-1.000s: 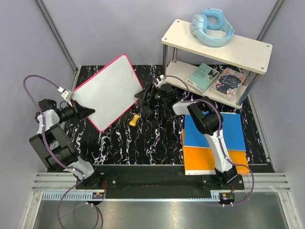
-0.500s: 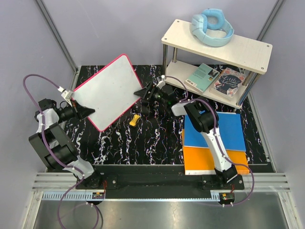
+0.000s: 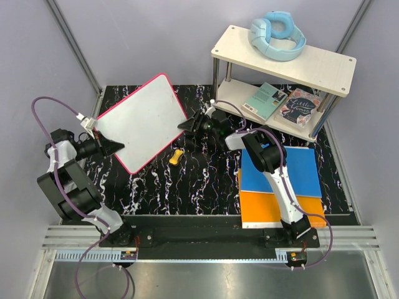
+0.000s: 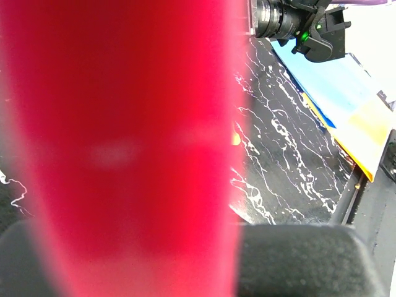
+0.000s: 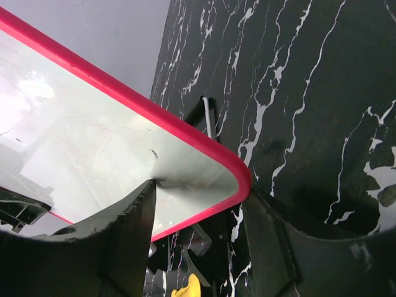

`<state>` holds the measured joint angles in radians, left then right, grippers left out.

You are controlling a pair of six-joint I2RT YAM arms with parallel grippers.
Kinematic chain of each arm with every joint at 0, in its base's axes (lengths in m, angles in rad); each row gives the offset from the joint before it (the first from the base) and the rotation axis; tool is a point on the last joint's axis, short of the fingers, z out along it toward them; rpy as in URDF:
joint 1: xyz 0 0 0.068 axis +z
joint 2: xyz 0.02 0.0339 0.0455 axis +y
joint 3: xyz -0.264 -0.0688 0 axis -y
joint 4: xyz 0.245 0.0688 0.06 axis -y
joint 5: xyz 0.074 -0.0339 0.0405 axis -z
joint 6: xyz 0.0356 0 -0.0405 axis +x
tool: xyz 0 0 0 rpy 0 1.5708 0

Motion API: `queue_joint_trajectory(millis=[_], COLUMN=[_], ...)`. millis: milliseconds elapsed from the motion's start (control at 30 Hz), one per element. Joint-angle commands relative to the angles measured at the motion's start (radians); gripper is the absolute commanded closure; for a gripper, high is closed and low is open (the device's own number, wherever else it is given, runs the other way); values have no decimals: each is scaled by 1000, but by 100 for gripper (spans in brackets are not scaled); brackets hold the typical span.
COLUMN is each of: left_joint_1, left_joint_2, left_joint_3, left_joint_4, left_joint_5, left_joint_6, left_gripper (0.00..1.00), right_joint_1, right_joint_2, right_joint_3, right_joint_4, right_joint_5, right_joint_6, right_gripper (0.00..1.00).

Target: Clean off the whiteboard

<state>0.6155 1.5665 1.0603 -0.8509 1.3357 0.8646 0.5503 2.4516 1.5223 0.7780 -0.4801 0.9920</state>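
Observation:
The whiteboard (image 3: 143,121), white with a pink-red rim and no writing visible, is tilted up off the black marbled table. My left gripper (image 3: 115,147) is shut on its left edge. In the left wrist view the blurred red rim (image 4: 124,154) fills the frame beside a black finger pad (image 4: 303,260). My right gripper (image 3: 187,126) is open at the board's right corner. In the right wrist view (image 5: 198,189) one fingertip (image 5: 145,192) touches the white face (image 5: 93,142), and the other finger (image 5: 266,223) stands just outside the rounded corner.
A small yellow object (image 3: 177,156) lies on the table below the board's right corner. A two-tier shelf (image 3: 324,65) at the back right holds blue headphones (image 3: 277,35) and two books (image 3: 265,101). Blue (image 3: 299,168) and orange (image 3: 268,208) flat rectangles lie under the right arm.
The right gripper has shifted and turned slightly at the board's right corner. The board has settled a little lower. The left gripper keeps its hold.

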Motion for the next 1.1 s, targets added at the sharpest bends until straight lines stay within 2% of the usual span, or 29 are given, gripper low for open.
queue_joint_trajectory(millis=[0,167,567,700,733,833,1033,1067], left_joint_1=[-30,-31,-34,-45,-48,-46,-48,-48], left_joint_2=[-3,-8,69,90,93,110,101,95], left_joint_3=[23,21,-17,4,10,33,38,33], left_joint_4=[-94,-94,-91,-86,-77,-60,-4,12], left_joint_5=[-167,-168,-216,-240,-250,-288,-336,-343], left_joint_6=[-4,-6,13,-13,-25,-75,-147,-160], left_gripper=[100,100,100,90,81,70,57,52], right_joint_1=[11,11,11,11,11,11,10,11], right_joint_2=[-65,-83,-134,-151,-154,-169,-220,-224], right_joint_3=[104,88,-85,-103,-105,-114,-162,-166], right_joint_4=[178,175,222,216,210,185,122,119], right_joint_5=[-64,-71,-49,-41,-40,-31,5,5], right_joint_6=[-1,-1,-7,-16,-18,-30,-72,-73], right_gripper=[36,35,30,25,24,20,9,9])
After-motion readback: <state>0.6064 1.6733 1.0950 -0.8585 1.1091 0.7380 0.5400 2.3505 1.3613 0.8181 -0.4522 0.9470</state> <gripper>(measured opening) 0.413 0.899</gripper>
